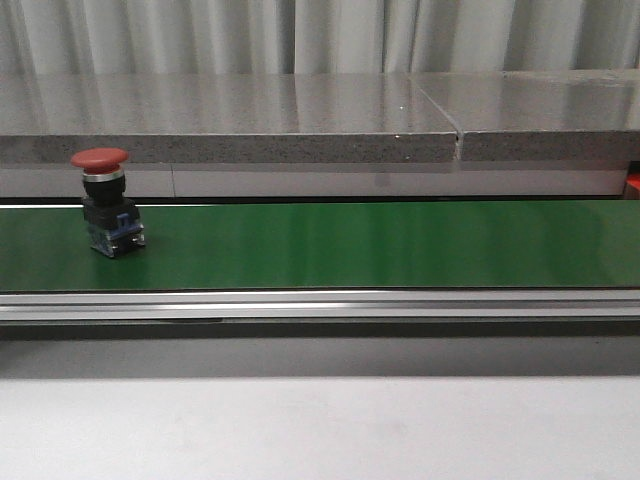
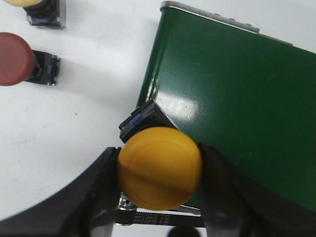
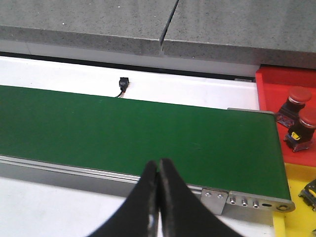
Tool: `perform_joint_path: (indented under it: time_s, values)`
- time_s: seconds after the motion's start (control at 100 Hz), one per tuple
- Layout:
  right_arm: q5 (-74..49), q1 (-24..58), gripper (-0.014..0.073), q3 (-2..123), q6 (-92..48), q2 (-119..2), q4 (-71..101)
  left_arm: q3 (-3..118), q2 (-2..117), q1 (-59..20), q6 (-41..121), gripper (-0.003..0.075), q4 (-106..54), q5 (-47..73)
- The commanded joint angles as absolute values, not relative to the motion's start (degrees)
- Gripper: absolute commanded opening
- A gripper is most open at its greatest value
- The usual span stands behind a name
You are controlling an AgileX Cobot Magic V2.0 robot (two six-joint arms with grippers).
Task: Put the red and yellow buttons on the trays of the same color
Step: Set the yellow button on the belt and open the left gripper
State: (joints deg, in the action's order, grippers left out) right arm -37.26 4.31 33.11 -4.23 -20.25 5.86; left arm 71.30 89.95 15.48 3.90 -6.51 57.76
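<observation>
Our left fingers clamp the yellow button over the green conveyor belt edge; we should lower it upright before letting go. Right fingers are pressed together, empty.

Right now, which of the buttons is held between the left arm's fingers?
The yellow button, clamped between the left fingers at the belt's end. The red button lies free on the white table.

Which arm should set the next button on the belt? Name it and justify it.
Left. Its gripper is already shut on a yellow button right at the edge of the green belt. The right gripper is shut and empty, near the red tray.
</observation>
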Motion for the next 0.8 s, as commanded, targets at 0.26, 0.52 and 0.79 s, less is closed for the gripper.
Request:
perform_joint_path:
  time_s: [0.26,0.52,0.79]
  values:
    - [-33.0,4.3,-0.0066,34.6,-4.5,-20.7,6.1,72.9,89.0,14.9,5.1,0.0292,-8.1,55.1]
    - [-33.0,4.3,-0.0066,34.6,-4.5,-20.7,6.1,72.9,89.0,14.9,5.7,0.0537,-10.5,52.7]
    - [-33.0,4.3,-0.0066,34.6,-4.5,-20.7,6.1,72.9,85.0,14.2,15.9,0.0533,-16.5,47.8]
